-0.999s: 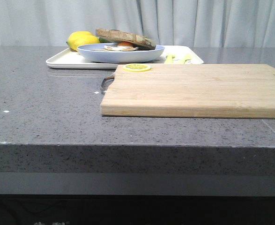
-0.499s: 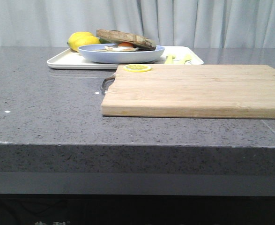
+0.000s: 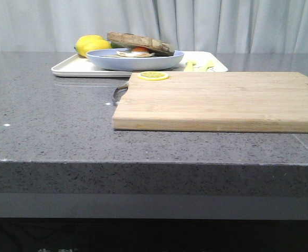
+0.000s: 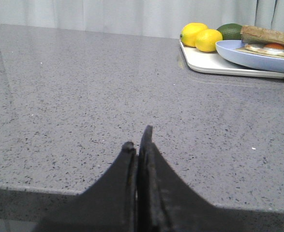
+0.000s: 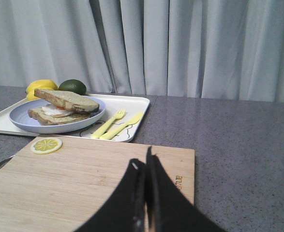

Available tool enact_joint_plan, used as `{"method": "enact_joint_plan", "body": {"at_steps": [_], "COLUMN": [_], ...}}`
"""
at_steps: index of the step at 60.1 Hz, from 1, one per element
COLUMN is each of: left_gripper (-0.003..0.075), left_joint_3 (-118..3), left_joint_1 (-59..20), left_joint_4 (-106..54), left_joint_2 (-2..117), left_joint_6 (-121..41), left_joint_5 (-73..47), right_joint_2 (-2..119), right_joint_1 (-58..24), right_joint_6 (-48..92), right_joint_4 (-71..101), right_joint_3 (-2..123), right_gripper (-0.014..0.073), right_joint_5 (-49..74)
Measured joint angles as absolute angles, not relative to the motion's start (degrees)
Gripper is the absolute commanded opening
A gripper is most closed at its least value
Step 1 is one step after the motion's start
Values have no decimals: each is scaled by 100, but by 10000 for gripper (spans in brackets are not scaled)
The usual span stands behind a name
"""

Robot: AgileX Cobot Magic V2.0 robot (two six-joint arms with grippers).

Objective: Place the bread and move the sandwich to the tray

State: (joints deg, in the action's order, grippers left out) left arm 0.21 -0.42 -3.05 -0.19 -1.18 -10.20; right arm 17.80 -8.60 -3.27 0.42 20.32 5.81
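The sandwich (image 3: 139,45) lies on a round pale-blue plate (image 3: 135,60) that stands on the white tray (image 3: 70,67) at the back of the table. Its top slice of bread (image 5: 67,100) rests tilted over the fried egg (image 5: 54,111) and the lower slice. The sandwich also shows in the left wrist view (image 4: 268,41). My left gripper (image 4: 138,142) is shut and empty, held back in front of the bare grey table, far from the tray (image 4: 219,65). My right gripper (image 5: 143,162) is shut and empty held back in front of the cutting board (image 5: 83,183). Neither gripper shows in the front view.
A pale wooden cutting board (image 3: 222,100) with a metal handle lies front right, a lemon slice (image 3: 154,76) on its far corner. Lemons (image 4: 201,37) and an avocado (image 4: 231,31) sit on the tray's far left. A yellow fork and knife (image 5: 115,124) lie on the tray's right.
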Motion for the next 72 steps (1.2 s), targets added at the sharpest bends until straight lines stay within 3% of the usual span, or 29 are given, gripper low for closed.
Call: {"method": "enact_joint_plan", "body": {"at_steps": [52,72], "left_gripper": [-19,-19], "left_joint_3": [21,21], "left_joint_1": [-42,-42], "left_joint_4": [-305,-305], "left_joint_2": [-19,-19], "left_joint_6": [-118,-118], "left_joint_5": [-1020,-1020], "right_joint_2": [1780,799], "right_joint_1": [-860,-475], "right_joint_6": [-327,-327], "right_joint_4": [0,449], "right_joint_3": [1964,178], "right_gripper": [-60,-60], "right_joint_5": [538,520]}}
